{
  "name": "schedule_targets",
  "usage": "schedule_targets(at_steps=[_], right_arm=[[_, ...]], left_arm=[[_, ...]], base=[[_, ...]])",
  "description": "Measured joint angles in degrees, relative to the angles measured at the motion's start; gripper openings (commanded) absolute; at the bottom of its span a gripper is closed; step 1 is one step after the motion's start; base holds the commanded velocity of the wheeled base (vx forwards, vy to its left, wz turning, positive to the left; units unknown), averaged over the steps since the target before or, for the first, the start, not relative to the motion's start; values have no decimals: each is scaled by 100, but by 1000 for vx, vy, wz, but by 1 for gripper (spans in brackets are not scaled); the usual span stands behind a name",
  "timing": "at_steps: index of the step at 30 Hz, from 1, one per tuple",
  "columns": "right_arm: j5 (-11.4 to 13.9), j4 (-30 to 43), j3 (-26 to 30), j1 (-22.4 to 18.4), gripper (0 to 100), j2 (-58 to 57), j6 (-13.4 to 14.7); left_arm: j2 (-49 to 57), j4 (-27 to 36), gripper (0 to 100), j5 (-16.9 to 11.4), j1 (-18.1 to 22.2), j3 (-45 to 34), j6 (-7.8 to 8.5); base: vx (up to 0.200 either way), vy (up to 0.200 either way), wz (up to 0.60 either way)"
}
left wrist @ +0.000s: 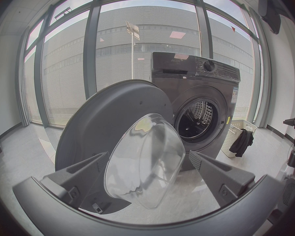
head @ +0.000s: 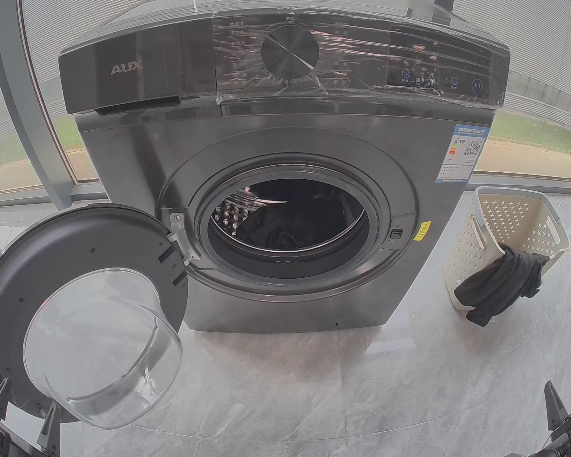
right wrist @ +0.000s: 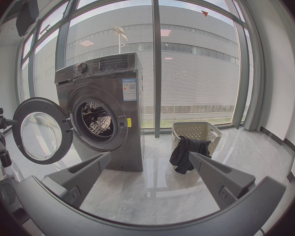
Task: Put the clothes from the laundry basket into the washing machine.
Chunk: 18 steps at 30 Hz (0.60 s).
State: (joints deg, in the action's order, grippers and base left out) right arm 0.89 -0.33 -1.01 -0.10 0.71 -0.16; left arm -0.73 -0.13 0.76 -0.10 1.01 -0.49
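You'll find print in 3 places on the washing machine (head: 311, 134). There is pale lettering on the dark drawer panel at its upper left. A blue-and-white label (head: 463, 152) with coloured bars sits on the front's upper right corner. A small yellow sticker (head: 422, 230) sits just beside the drum opening, just right of the latch. The control panel with its round dial (head: 290, 52) lies under crinkled clear film, and its small icons are too fine to make out.

The door (head: 76, 249) hangs wide open on the machine's left, its clear glass bowl facing you. Something dark lies low in the drum (head: 292, 223) (cloth, by the look of it, though I can't be sure).

The laundry basket (head: 520, 214), white and perforated, stands on the floor (head: 336, 388) to the right of the machine, near its corner. 1 black garment (head: 498, 284) is draped over the basket's near rim and hangs down the outside wall.

Your left gripper (head: 26, 401) sits low, just in front of the open door, with its 2 fingers spread wide and holding nothing. Your right gripper (head: 566, 376) sits low on the other side, well apart from the basket. It points toward the machine and basket, with its fingers likewise parted and empty.
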Motion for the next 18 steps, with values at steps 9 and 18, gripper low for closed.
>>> schedule_targets(at_steps=[9, 18], right_arm=[[-2, 1, 0, -1, 100, 2, -2], [-2, 0, 0, 0, 100, 4, 0]], left_arm=[[5, -2, 100, 2, 10, 0, -11], [5, -11, 100, 0, 10, 0, 5]], base=[[0, -200, 0], [0, -200, 0]])
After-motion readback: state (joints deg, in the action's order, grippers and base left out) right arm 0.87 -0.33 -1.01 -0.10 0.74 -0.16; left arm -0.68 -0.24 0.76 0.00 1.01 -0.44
